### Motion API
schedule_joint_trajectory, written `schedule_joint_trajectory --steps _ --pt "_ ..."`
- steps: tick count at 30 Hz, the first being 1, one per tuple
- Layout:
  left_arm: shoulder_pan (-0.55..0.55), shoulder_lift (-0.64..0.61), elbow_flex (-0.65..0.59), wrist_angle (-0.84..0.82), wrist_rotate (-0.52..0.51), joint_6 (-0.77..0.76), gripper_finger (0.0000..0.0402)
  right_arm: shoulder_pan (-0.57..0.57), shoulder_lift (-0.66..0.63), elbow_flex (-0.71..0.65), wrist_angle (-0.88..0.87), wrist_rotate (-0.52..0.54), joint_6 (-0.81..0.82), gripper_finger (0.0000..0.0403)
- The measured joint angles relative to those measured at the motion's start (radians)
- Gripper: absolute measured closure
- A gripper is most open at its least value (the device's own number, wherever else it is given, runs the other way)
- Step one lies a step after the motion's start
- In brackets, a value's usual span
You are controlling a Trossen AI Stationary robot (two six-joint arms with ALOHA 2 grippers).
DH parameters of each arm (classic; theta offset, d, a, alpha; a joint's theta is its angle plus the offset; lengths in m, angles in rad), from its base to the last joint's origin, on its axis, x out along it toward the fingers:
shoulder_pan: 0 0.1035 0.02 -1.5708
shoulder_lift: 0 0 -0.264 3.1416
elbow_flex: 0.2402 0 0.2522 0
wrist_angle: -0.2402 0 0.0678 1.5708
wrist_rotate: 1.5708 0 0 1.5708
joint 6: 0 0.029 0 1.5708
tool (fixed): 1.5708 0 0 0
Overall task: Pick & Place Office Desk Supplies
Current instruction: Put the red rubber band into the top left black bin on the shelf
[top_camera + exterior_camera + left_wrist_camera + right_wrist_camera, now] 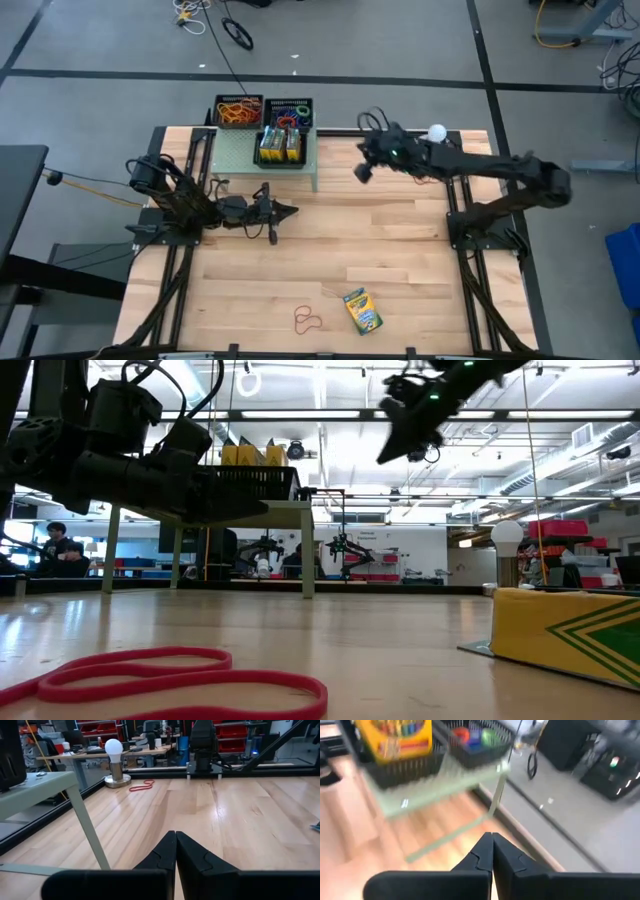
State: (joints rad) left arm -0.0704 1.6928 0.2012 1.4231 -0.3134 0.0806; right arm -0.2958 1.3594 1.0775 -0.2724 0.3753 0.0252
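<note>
Right claw [362, 171] closed, empty, raised right of shelf [232, 150] at upper centre; left claw [288, 210] closed, empty, centre-left.

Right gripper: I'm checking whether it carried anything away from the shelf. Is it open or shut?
Shut and empty: in the right wrist view the right gripper's fingers meet edge to edge, nothing between them.

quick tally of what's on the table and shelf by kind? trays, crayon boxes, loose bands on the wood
Black mesh trays on the shelf: 3
Crayon boxes: 4, one loose on the table and three in the front tray (may hide more)
Loose rubber bands on the wood: 2, red one near the front edge and red one by the white ball
Banded trays hold many loops, not countable.
Total: 9
</note>
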Motion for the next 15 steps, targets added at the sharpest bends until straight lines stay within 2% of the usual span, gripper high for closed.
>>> schedule_joint_trajectory --steps 4,7,11,15 --pt "0.000 0.000 0.000 0.000 0.000 0.001 0.0389 0.016 -0.114 -0.143 -0.056 -0.017 0.132 0.0397" --pt "0.000 0.000 0.000 0.000 -0.001 0.001 0.0389 0.008 -0.168 -0.208 -0.164 -0.032 0.227 0.0397" --pt "0.000 0.000 0.000 0.001 0.000 -0.003 0.0389 0.000 -0.178 -0.230 -0.350 -0.026 0.352 0.0391" --pt "0.000 0.000 0.000 0.001 0.000 -0.006 0.0389 -0.003 -0.176 -0.263 -0.434 -0.053 0.427 0.0366"
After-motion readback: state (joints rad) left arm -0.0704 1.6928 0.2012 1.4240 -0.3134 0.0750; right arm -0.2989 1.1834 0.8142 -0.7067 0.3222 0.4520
